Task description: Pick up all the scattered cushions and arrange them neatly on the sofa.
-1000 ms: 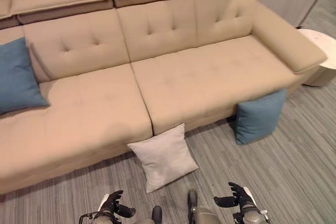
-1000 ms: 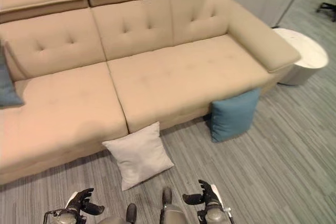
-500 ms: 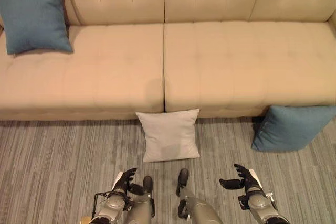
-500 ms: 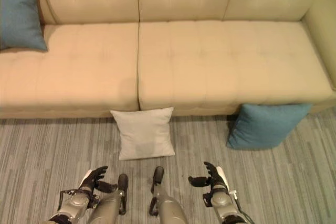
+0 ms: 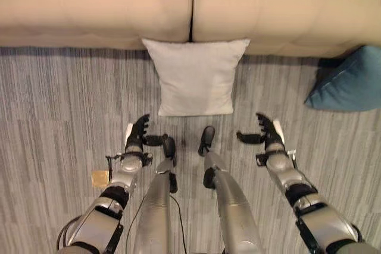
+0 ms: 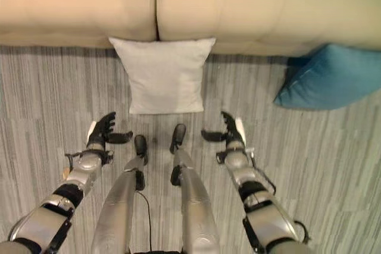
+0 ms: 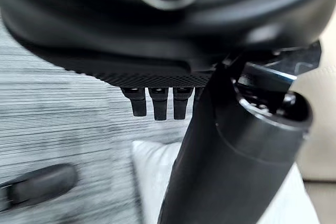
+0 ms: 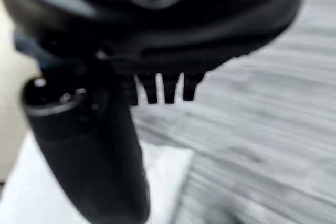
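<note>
White cushion [image 5: 195,75] leans tilted against the sofa front, its raised far edge touching it right at the seam between the two seat sections. It sits ahead of both hands and between them, near but not touched. Left hand [image 5: 138,137] hovers just short of the cushion's near left corner, fingers straight and spread, thumb out toward the middle, holding nothing. Right hand [image 5: 266,133] hovers just past the near right corner, off to the outside, same pose: fingers relaxed and apart, thumb pointing inward, empty. Both palms face each other across the gap. Left wrist view shows the cushion past the fingertips [image 7: 157,106]; right wrist view likewise has a white corner beyond the fingers [image 8: 168,90], no contact in either.

Blue cushion [image 5: 348,81] is on the floor well out to the right of the right hand, leaning against the sofa front, also untouched. Small yellowish tag or scrap [image 5: 99,177] on the floor just outside the left wrist, can't tell what it is.

Step in hand, as I judge it: the approach to the white cushion, pre-grasp, nothing lifted yet. Next move likely calls for reaching forward and down, bringing the hands in on the cushion's two side edges, squeezing or curling fingers onto the fabric, then lifting it onto the seat. Soft cushion, so it should sag if gripped only at the corners. Blue one remains after that.
</note>
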Controlling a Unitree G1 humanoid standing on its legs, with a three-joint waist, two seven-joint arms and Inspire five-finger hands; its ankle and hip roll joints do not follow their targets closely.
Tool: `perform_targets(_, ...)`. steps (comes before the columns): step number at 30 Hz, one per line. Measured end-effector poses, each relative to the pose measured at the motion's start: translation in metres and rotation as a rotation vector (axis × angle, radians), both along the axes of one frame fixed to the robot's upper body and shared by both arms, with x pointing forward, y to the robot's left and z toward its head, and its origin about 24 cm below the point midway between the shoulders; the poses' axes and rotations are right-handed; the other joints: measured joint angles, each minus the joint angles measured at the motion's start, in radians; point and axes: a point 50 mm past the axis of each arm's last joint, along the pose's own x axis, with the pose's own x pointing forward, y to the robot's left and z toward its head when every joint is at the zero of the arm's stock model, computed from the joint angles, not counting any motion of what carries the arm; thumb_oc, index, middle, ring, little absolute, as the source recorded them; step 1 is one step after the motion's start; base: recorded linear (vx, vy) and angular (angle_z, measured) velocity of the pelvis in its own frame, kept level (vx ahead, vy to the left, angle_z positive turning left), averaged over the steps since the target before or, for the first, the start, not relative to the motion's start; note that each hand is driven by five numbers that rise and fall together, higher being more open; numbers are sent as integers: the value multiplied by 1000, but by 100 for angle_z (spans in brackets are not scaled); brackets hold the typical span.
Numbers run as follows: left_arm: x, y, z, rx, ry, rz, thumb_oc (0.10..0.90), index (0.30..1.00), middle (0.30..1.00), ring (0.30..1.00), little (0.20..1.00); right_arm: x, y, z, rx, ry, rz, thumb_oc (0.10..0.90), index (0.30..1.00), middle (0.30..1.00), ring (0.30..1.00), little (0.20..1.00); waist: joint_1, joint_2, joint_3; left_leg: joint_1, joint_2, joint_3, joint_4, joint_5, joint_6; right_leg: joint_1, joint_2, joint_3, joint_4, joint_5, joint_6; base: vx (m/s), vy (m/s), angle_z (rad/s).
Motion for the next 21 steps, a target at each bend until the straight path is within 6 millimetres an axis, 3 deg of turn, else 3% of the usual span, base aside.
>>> perform_targets(4, 30, -8, 68, 2, -192, 0, 800, 900, 900, 900, 900, 23, -9, 70, -17, -194, -70, 800, 900, 900, 900, 900, 11, 6, 10, -184, -7, -3, 134, -37, 16, -181, -32, 10, 135, -27, -33, 23, 48, 9)
perform_targets(6, 37, -12, 90, -3, -250, -2, 800, 900, 900, 900, 900, 27, -10, 89, -36, -243, -85, 800, 900, 900, 900, 900, 16, 9, 12, -238, -14, -6, 187, -52, 21, -238, -46, 20, 192, -40, -40, 27, 57, 5)
perform_targets(7, 41, -14, 108, 14, -294, 2, 800, 900, 900, 900, 900, 31, -9, 105, -59, -281, -92, 800, 900, 900, 900, 900, 17, 9, 12, -311, -17, -6, 278, -90, 30, -318, -66, 32, 296, -79, -43, 63, 49, 5)
perform_targets(9, 44, -15, 124, 22, -336, 7, 800, 900, 900, 900, 900, 34, -5, 120, -57, -321, -91, 800, 900, 900, 900, 900, 17, 9, 12, -371, -19, -5, 350, -114, 38, -381, -80, 38, 373, -107, -41, 66, 29, 7)
perform_targets(11, 45, -16, 132, 35, -356, 1, 800, 900, 900, 900, 900, 35, -6, 125, -74, -326, -100, 800, 900, 900, 900, 900, 18, 9, 12, -435, -20, -4, 447, -159, 44, -452, -93, 63, 483, -153, -38, 78, 25, 5)
perform_targets(13, 47, -17, 141, 47, -382, 10, 800, 900, 900, 900, 900, 38, 1, 143, -93, -371, -93, 800, 900, 900, 900, 900, 19, 9, 12, -562, -14, 10, 602, -215, 59, -589, -111, 93, 631, -200, -41, 136, 20, -2)
perform_targets(16, 48, -24, 146, 72, -395, -2, 800, 900, 900, 900, 900, 40, 8, 157, -108, -401, -85, 800, 900, 900, 900, 900, 19, 9, 12, -665, 1, 19, 728, -253, 69, -695, -121, 108, 747, -230, -47, 87, 3, -4)
perform_targets(21, 51, -43, 162, 92, -427, -50, 800, 900, 900, 900, 900, 43, 23, 185, -109, -471, -56, 800, 900, 900, 900, 900, 13, 8, 13, -745, 22, 36, 798, -272, 86, -779, -111, 127, 795, -232, -46, 46, -19, -11)
